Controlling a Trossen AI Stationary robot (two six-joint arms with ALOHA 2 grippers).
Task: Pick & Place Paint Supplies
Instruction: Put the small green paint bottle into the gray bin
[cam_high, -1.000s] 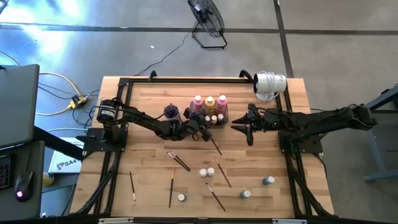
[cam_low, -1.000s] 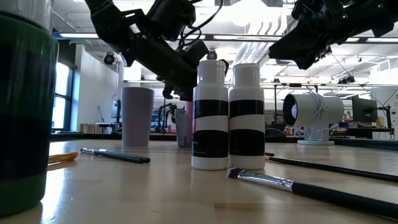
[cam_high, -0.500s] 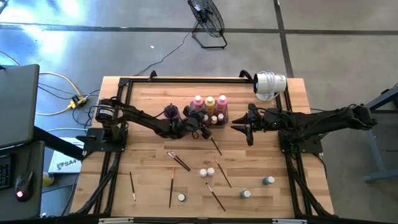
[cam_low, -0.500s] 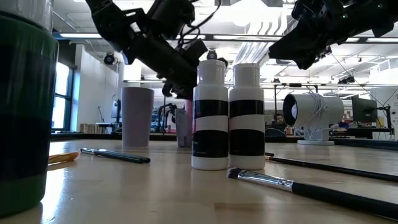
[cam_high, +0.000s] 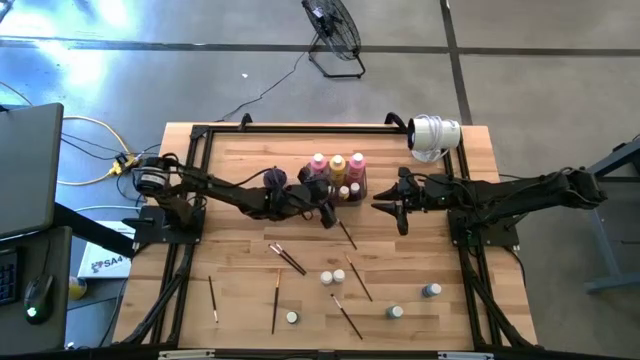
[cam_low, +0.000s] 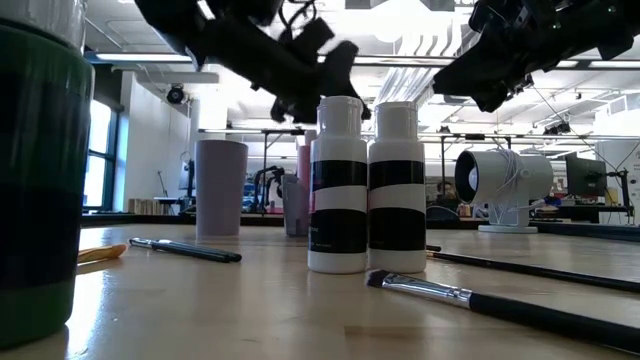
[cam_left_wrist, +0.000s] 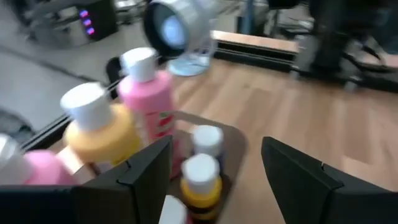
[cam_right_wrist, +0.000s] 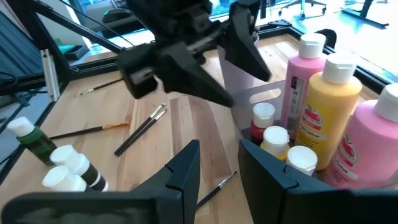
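A dark grey tray (cam_high: 362, 190) at the table's middle holds two pink bottles (cam_high: 318, 163) and a yellow-orange one (cam_high: 338, 163), standing upright, with tiny white-capped bottles (cam_left_wrist: 201, 171) beside them. My left gripper (cam_high: 325, 208) hovers open just above the tray's near left corner; nothing is between its fingers (cam_left_wrist: 214, 149). My right gripper (cam_high: 385, 207) waits open and clear of the table to the tray's right (cam_right_wrist: 219, 149). Several thin brushes (cam_high: 288, 258) and small white-capped bottles (cam_high: 326, 277) lie and stand on the near half of the table.
A purple cup (cam_high: 276, 181) stands left of the tray, under my left arm. A white lamp-like device (cam_high: 434, 133) sits at the far right corner. A black frame (cam_high: 200, 150) borders the table. Two banded bottles (cam_low: 337, 185) and a green one (cam_low: 35, 170) stand near the low camera.
My left gripper has risen from beside the tray's bottles and now hangs higher over the tray's near left corner, its wrist rolled a little. The bottles in the tray stand as before. My right arm has kept still.
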